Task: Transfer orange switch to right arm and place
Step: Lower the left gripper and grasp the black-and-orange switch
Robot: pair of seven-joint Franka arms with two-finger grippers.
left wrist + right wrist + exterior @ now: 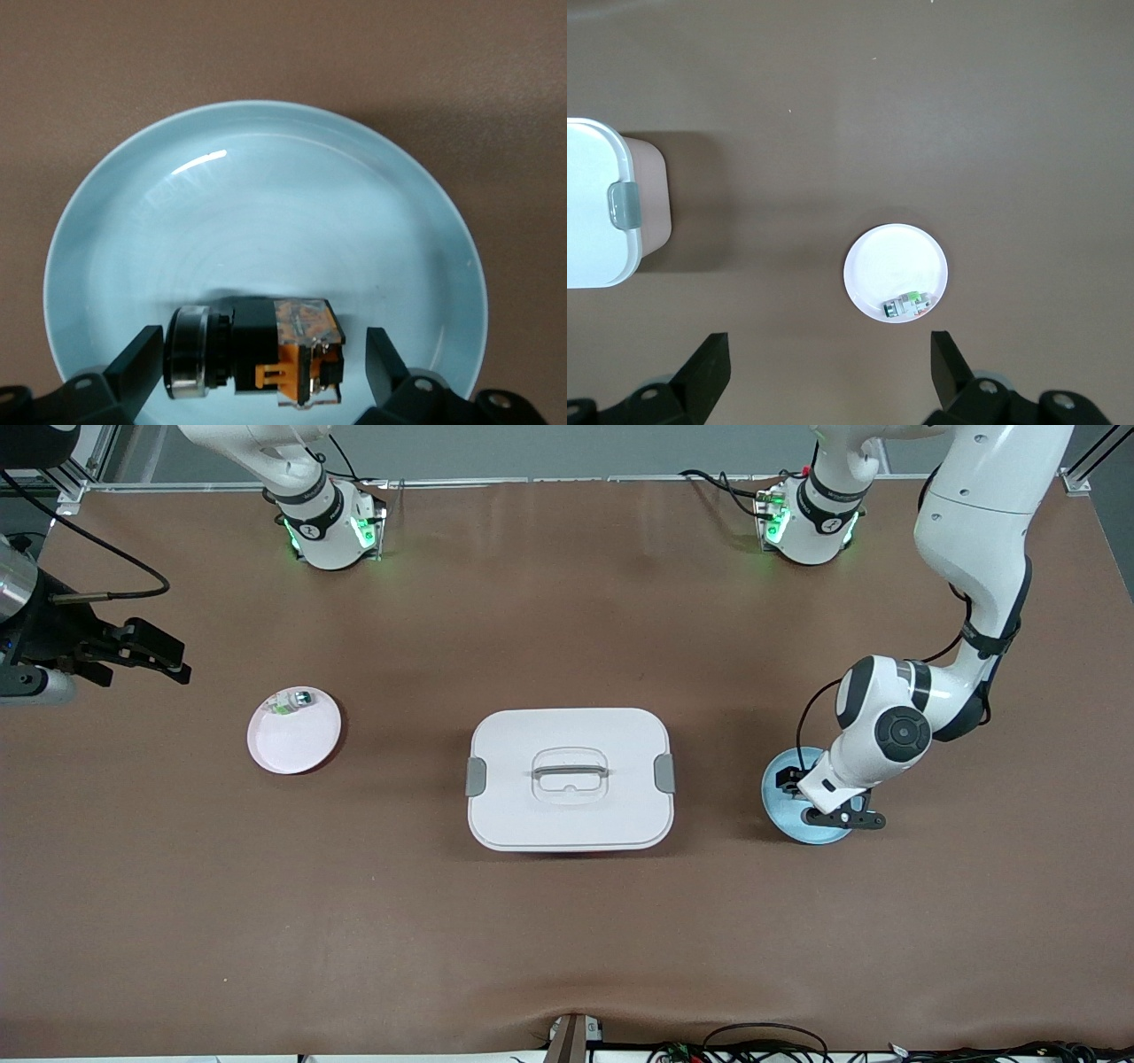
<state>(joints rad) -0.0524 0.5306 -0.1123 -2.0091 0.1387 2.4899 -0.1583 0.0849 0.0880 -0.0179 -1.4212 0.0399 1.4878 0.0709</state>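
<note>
The left tool [257, 367], fingers apart, straddles the orange switch [266, 350] inside the blue plate's [266, 177] rim (right tool [828, 372] waits, spread).

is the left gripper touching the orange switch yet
Apart. The left wrist view shows the left gripper open, its fingers flanking the orange switch on the blue plate, with plate visible between only the right-hand finger and the switch.

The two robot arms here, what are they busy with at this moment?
The left gripper is down over the blue plate, open, with a finger on each side of the orange switch, not yet gripping it. The right gripper waits open in the air near the pink plate. A closed white box sits between the plates.
</note>
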